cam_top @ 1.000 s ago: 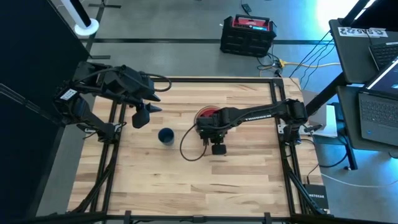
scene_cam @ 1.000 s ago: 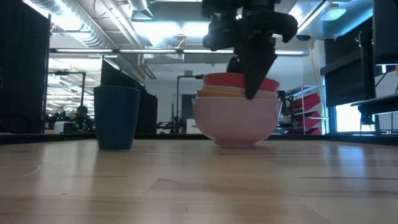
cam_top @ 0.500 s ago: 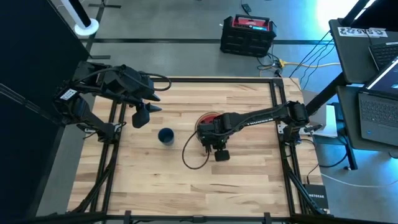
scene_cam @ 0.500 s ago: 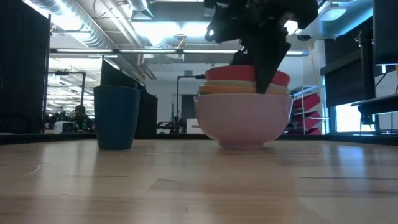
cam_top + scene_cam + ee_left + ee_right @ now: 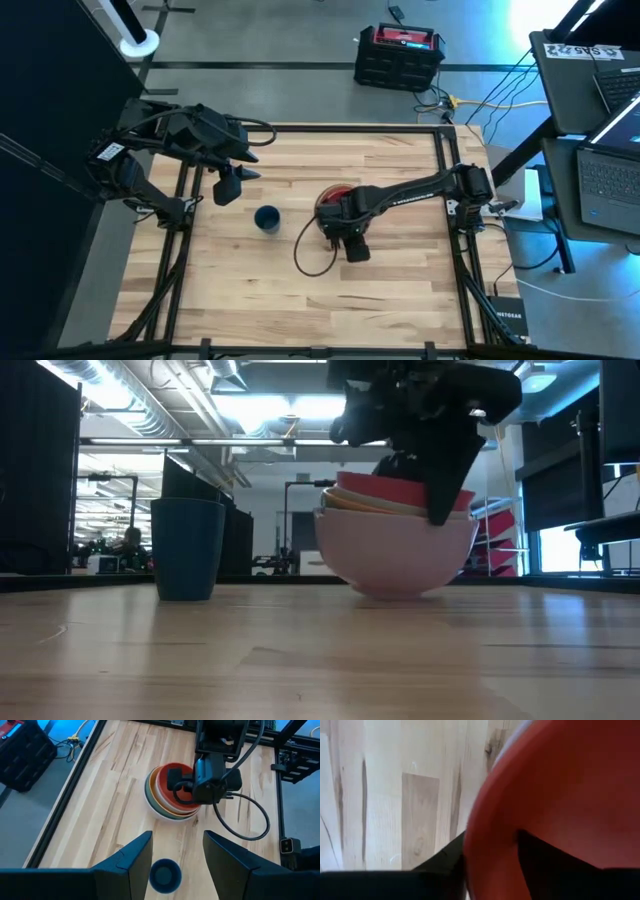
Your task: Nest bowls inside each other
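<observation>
Right now the bowls sit nested in one stack [image 5: 331, 197] near the middle of the wooden table [image 5: 400, 300], a bit toward its far edge and right of centre. In the low view the pink bowl [image 5: 395, 553] is the outermost, resting on the tabletop, w/ the orange bowl [image 5: 345, 503] and the red bowl [image 5: 385, 490] rims showing above it; the upper rims sit tilted, not level. From the left wrist view the stack [image 5: 167, 790] shows a pale outer rim, then greenish, orange and red rings inward. The right gripper [image 5: 348, 240] is at the stack's near rim, its arm reaching in from the table's right edge; one finger [image 5: 540, 855] is inside the red bowl and the other [image 5: 445, 855] outside, so they straddle the rim w/ the wall between them. They are opening and have let go of it. The dark blue cup [image 5: 266, 218] stands upright left of the stack, apart from it. The left gripper [image 5: 228, 187] hangs over the table's far left corner area, fingers spread apart, nothing in them. A black cable [image 5: 305, 250] loops over the tabletop beside the right gripper.
</observation>
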You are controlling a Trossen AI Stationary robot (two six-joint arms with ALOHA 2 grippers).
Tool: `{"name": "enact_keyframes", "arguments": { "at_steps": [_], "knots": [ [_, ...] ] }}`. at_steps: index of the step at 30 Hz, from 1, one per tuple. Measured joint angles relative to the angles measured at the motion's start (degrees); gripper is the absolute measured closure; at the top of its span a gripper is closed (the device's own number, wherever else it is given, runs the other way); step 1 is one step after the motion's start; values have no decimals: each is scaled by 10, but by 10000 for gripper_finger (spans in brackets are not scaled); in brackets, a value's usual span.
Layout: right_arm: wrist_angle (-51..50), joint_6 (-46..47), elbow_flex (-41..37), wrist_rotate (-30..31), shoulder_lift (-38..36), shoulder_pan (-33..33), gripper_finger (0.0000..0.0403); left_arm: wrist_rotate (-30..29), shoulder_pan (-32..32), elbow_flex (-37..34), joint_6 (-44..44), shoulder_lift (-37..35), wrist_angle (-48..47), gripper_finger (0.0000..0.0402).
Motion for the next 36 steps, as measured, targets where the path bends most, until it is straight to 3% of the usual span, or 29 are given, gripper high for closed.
{"name": "enact_keyframes", "arguments": {
  "at_steps": [6,15,21,36],
  "knots": [
    [-8,0,5,15,-4,-6,226,0,0,0,3,0,0,241],
    [-29,-3,56,22,-12,-41,226,0,0,0,2,0,0,241],
    [-126,-17,140,32,-21,-39,226,0,0,-15,4,-1,1,241],
    [-141,93,202,172,-182,-4,226,28,13,-486,127,-1,170,241]
  ]
}}
